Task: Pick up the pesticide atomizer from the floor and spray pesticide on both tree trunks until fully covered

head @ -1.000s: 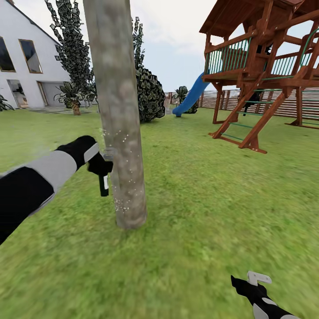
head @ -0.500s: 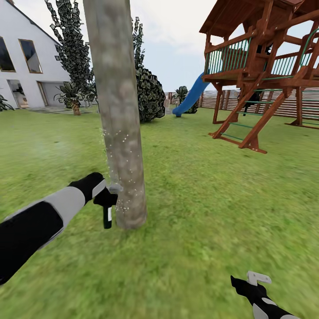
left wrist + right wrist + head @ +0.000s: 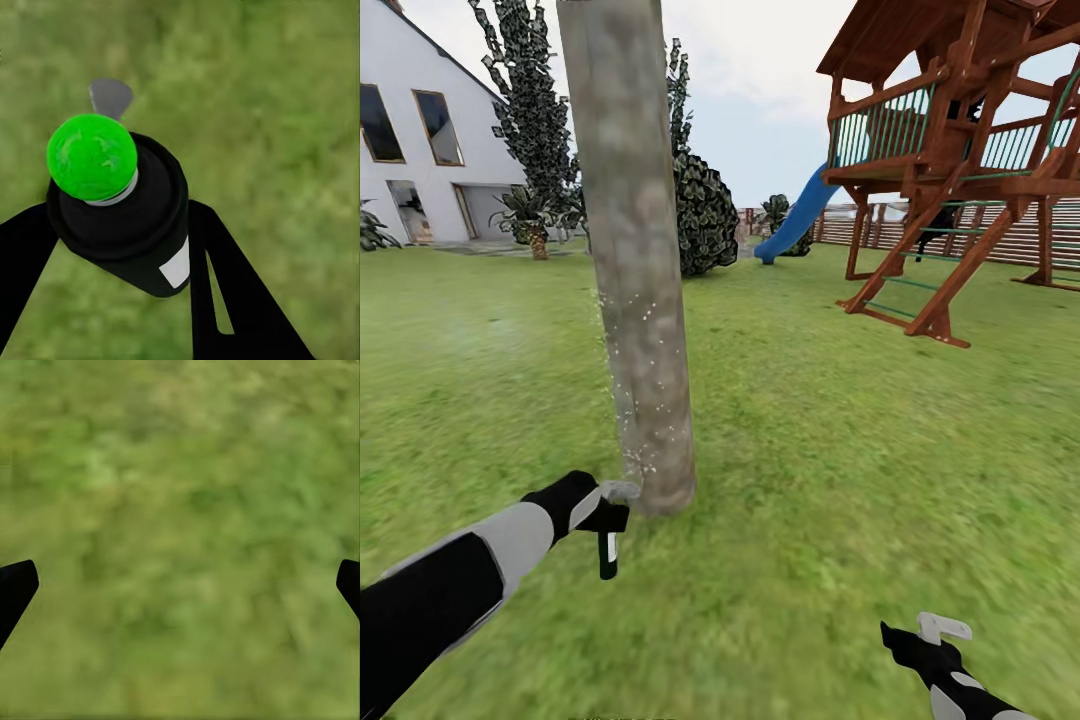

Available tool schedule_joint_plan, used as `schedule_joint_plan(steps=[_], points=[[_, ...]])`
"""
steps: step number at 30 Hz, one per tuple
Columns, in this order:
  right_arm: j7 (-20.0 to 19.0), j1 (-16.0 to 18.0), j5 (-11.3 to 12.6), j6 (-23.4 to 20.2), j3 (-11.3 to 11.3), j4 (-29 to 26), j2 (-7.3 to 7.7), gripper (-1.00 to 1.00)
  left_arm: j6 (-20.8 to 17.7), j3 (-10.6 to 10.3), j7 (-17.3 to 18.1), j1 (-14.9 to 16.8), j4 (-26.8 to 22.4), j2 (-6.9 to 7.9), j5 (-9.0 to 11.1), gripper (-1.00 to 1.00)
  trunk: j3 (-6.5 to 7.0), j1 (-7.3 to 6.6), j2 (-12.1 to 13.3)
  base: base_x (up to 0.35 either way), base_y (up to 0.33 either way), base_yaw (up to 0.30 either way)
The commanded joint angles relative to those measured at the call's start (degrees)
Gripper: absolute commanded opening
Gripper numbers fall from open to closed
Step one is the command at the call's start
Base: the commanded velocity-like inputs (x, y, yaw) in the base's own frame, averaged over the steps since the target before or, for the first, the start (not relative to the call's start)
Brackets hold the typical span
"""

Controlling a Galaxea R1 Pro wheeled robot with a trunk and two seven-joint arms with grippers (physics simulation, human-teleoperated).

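Green lawn all round. Left tool is clamping the atomizer low beside the tree trunk base, likely to wet its foot. Right tool is hanging spread and empty, near the grass.

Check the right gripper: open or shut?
Open: in the right wrist view its two dark fingertips sit far apart over grass, nothing between them.

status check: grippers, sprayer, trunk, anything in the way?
Left gripper shut on small dark green-capped atomizer, low by the base of the thick mottled grey-brown trunk. Right gripper open, empty, over grass. Nothing in the way.
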State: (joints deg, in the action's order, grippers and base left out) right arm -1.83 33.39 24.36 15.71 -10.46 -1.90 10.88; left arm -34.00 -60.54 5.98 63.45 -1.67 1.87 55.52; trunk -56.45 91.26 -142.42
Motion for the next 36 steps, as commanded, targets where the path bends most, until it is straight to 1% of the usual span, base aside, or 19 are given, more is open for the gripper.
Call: schedule_joint_plan(steps=[1,2,4,6,14,26,32,36], points=[[-0.19,0.03,0.6,0.2,-0.43,0.06,0.01,1.0,1.84,-0.53,0.26,-0.86,-0.03,0.04,0.71,-1.0,-0.04,-0.02,-0.03,0.005,0.0,0.237],[-0.19,0.03,0.6,0.2,-0.43,0.06,0.01,1.0,3.22,-0.54,0.26,-1.33,0.0,0.11,1.95,-1.0,-0.04,-0.02,-0.03,0.096,-0.078,0.246],[-0.19,0.05,0.6,0.2,-0.43,0.06,0.01,1.0,4.14,-0.55,0.26,-1.68,0.0,0.11,3.37,-1.0,-0.04,-0.02,-0.03,0.163,-0.177,0.249],[-0.19,0.02,0.6,0.2,-0.43,0.06,0.01,1.0,5.65,-0.55,0.26,-2.14,0.05,0.15,3.77,-1.0,-0.04,-0.02,-0.03,0.199,-0.229,0.201],[-0.19,0.03,0.6,0.2,-0.43,0.06,0.0,1.0,6.31,-0.55,0.26,-2.54,-0.05,0.0,3.83,-1.0,-0.04,-0.02,-0.03,0.187,-0.258,0.069],[-0.19,0.05,0.6,0.2,-0.43,0.06,-0.05,1.0,6.32,-0.55,0.25,-2.54,-0.09,-0.11,3.86,-1.0,-0.04,-0.02,-0.03,0.005,-0.327,0.242],[-0.19,0.06,0.51,0.2,-0.43,0.06,-0.07,1.0,6.29,-0.55,0.25,-2.54,-0.09,-0.11,3.88,-1.0,-0.04,-0.02,-0.03,0.0,-0.329,0.051],[-0.19,0.03,0.51,0.2,-0.43,0.06,-0.07,1.0,6.32,-0.55,0.25,-2.54,-0.17,-0.11,3.86,-1.0,-0.04,-0.02,-0.03,0.0,-0.329,0.195]])
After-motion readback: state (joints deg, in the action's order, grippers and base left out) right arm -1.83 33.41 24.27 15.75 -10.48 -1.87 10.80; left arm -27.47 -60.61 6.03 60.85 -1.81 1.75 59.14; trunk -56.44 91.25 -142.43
